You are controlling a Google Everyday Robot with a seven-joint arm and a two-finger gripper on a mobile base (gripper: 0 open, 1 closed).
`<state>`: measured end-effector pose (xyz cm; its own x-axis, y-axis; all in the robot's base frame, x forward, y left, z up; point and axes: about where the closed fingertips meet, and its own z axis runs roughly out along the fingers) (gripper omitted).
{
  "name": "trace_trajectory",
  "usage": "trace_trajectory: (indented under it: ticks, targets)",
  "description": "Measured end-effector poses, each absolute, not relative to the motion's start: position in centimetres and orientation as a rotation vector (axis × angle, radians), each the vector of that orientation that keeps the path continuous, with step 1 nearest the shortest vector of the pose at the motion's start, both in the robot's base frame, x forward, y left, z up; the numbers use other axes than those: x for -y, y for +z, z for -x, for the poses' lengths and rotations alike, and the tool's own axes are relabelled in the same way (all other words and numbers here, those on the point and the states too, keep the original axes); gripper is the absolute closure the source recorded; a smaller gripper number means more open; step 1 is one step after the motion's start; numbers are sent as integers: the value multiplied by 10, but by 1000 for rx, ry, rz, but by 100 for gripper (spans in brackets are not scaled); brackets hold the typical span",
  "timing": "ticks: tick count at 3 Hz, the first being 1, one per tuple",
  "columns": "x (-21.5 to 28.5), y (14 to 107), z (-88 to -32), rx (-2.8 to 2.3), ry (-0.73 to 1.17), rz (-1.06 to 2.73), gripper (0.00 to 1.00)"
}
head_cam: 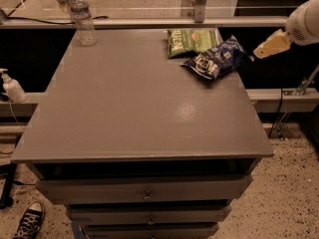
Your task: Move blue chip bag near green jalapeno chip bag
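Note:
The blue chip bag (217,59) lies crumpled on the grey table (134,108) near its far right corner. The green jalapeno chip bag (192,40) lies flat just behind and to the left of it, and the two bags touch or nearly touch. My gripper (257,52), pale yellow on a white arm, hovers off the table's right edge. It is a short way right of the blue bag, apart from it and holding nothing.
A clear plastic water bottle (82,16) stands at the table's far left corner. A spray bottle (11,87) sits on a ledge to the left. Drawers (144,193) sit below the tabletop. A sneaker (27,222) is on the floor at lower left.

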<state>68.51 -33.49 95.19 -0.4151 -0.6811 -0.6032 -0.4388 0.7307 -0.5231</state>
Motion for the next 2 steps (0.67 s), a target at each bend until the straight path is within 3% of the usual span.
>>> trace_trajectory:
  ticks: [1,2]
  targets:
    - [355,985,-651,-2123,-349,815,0]
    - [378,1006,-620,-2161,-292,820,0]
